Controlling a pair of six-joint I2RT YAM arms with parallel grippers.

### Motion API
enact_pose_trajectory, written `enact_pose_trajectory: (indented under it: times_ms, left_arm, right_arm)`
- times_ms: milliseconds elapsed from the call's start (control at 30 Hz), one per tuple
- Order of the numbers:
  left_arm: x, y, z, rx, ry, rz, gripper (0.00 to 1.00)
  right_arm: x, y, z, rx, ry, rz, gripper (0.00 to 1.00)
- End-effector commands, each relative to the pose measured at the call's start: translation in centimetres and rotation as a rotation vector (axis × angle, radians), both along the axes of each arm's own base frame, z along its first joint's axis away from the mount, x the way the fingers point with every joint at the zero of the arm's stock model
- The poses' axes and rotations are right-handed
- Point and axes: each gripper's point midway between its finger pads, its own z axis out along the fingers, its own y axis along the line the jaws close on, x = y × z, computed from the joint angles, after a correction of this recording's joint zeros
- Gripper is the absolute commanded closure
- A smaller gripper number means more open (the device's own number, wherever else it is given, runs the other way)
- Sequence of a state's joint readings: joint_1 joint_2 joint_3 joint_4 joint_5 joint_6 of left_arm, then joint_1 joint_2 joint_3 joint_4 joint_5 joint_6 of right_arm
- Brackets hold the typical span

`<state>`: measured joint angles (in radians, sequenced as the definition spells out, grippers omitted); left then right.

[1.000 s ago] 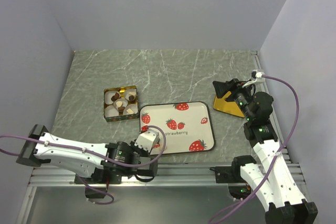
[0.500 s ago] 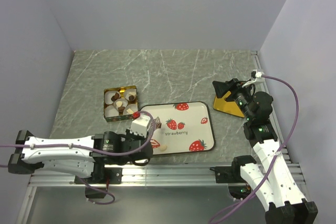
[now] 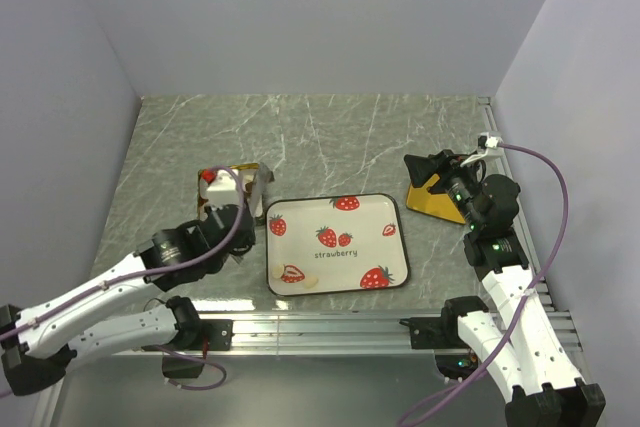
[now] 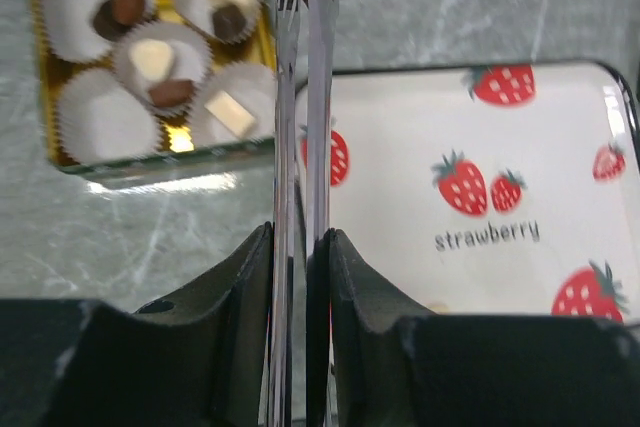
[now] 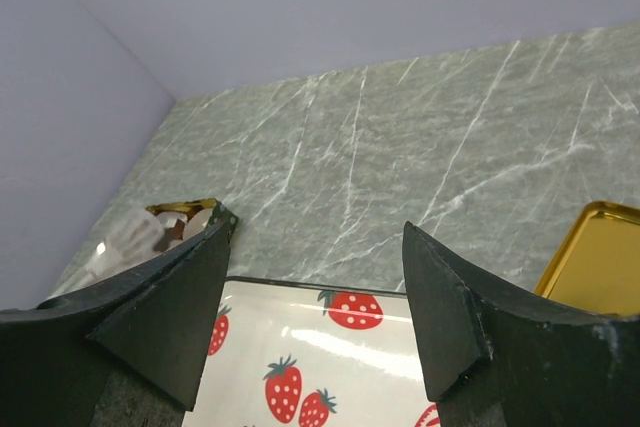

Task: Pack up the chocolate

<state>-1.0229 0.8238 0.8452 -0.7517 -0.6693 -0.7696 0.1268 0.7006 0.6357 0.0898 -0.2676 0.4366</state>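
L gripper point(image 4: 298, 237) is clamping thin steel tweezers point(image 4: 305, 67), R gripper point(image 5: 318, 222) hanging spread; small brown/cream chocolate lumps point(image 4: 127, 2) looking light, fragile: pinch sides.

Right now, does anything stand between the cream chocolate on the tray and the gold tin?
Nothing visible: only bare tray and marble lie between the cream chocolate and the gold tin. The left gripper's tweezers hang over the tin's right edge.
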Motion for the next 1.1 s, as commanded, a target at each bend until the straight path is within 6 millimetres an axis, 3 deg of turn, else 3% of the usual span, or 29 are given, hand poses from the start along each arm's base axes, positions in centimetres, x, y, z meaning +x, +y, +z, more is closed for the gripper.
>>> enact_pose_trajectory:
  times_ms: [0, 133, 300, 500, 633, 933, 1067]
  left_arm:
    - [1.8, 1.7, 2.0, -0.014, -0.072, 0.066, 0.71]
    - [3.1, 5.5, 1.6, 0.031, -0.06, 0.24, 0.71]
    - [3.4, 7.3, 1.1, 0.045, -0.024, 0.294, 0.71]
    - [3.5, 9.8, 2.5, 0.027, -0.063, 0.405, 0.7]
    - [4.2, 9.5, 2.0, 0.025, -0.048, 0.377, 0.7]
    - [6.3, 11.1, -0.7, 0.099, 0.052, 0.424, 0.71]
    - [6.5, 11.2, -0.5, 0.083, 0.043, 0.417, 0.71]
  right_arm:
    - [-0.2, 0.5, 3.1, 0.007, -0.091, 0.023, 0.24]
    - [-0.3, 0.6, 3.1, 0.01, -0.091, 0.032, 0.24]
    - [-0.5, 0.8, 3.2, 0.014, -0.101, 0.041, 0.24]
    - [-0.4, 0.9, 3.2, 0.015, -0.1, 0.046, 0.24]
    - [-0.4, 0.8, 3.2, 0.011, -0.1, 0.04, 0.24]
    - [-0.3, 0.8, 3.2, 0.008, -0.102, 0.035, 0.24]
    - [-0.2, 1.0, 3.2, 0.007, -0.1, 0.038, 0.24]
